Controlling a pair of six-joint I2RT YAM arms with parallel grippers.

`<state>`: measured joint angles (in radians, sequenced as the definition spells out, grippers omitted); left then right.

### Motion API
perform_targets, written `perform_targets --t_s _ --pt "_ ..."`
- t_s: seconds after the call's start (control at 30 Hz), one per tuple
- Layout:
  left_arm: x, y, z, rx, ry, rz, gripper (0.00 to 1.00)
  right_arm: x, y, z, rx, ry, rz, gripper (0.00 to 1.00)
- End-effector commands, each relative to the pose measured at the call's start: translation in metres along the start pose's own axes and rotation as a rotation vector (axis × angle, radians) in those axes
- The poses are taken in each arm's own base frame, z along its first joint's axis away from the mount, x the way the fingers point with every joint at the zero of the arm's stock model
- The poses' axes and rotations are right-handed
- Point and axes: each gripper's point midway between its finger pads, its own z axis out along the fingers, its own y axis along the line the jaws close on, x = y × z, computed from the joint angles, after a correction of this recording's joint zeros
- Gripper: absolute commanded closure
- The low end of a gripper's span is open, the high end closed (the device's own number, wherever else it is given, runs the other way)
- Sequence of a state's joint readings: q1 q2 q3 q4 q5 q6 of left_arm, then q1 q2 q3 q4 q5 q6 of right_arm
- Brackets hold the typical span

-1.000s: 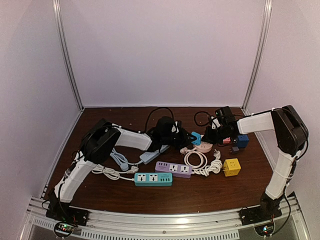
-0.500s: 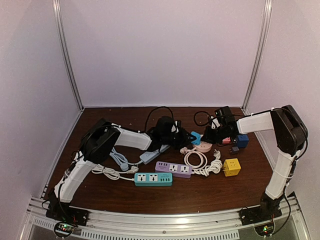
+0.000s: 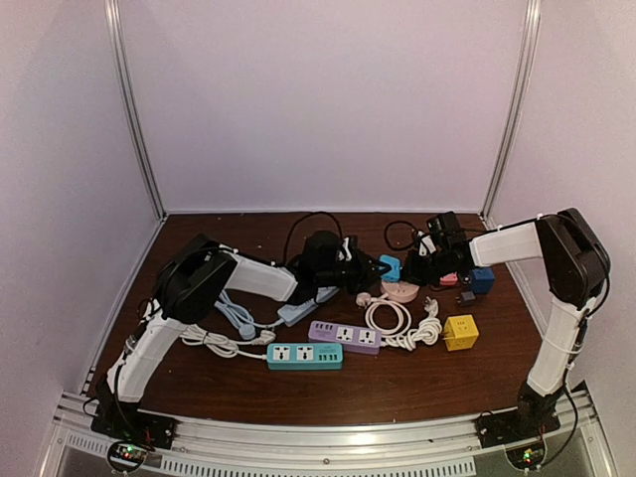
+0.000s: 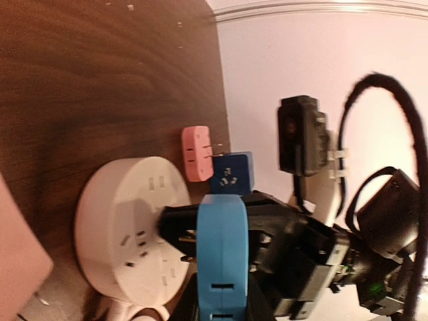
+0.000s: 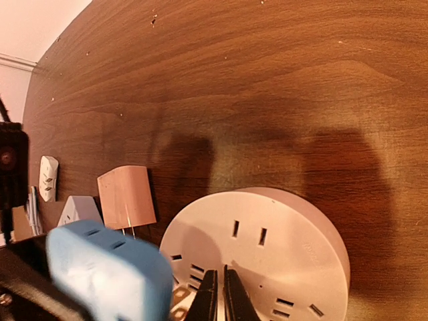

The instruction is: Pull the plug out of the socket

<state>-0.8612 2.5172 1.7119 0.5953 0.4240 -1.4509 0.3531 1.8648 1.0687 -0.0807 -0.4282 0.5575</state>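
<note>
Left claw (image 4: 223,302) grips blue plug (image 4: 222,247) (off round socket (image 4: 124,231)).

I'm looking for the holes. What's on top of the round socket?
The right gripper, shut, touches the top of the round socket, with open slots around it. The blue plug in the left gripper covers one edge; its pins are hidden.
</note>
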Motion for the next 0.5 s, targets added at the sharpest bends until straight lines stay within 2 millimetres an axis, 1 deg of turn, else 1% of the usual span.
perform_targets --t_s 0.0,0.1,0.23,0.37,0.47 --pt "-0.003 -0.111 -0.017 0.247 -0.002 0.127 1.00 0.044 -0.039 0.015 0.110 0.131 0.067 0.93" --pt "-0.002 -0.109 -0.015 0.204 0.003 0.157 1.00 0.045 -0.039 0.014 0.108 0.131 0.070 0.93" --pt "0.000 -0.096 -0.015 0.166 0.003 0.142 1.00 0.040 -0.033 0.010 0.094 0.121 0.065 0.93" --pt "0.000 -0.089 -0.018 0.127 0.000 0.157 1.00 0.031 -0.022 0.002 0.067 0.104 0.050 0.93" --pt "-0.003 -0.083 -0.021 0.072 0.001 0.174 1.00 0.020 -0.008 -0.006 0.025 0.079 0.035 0.93"
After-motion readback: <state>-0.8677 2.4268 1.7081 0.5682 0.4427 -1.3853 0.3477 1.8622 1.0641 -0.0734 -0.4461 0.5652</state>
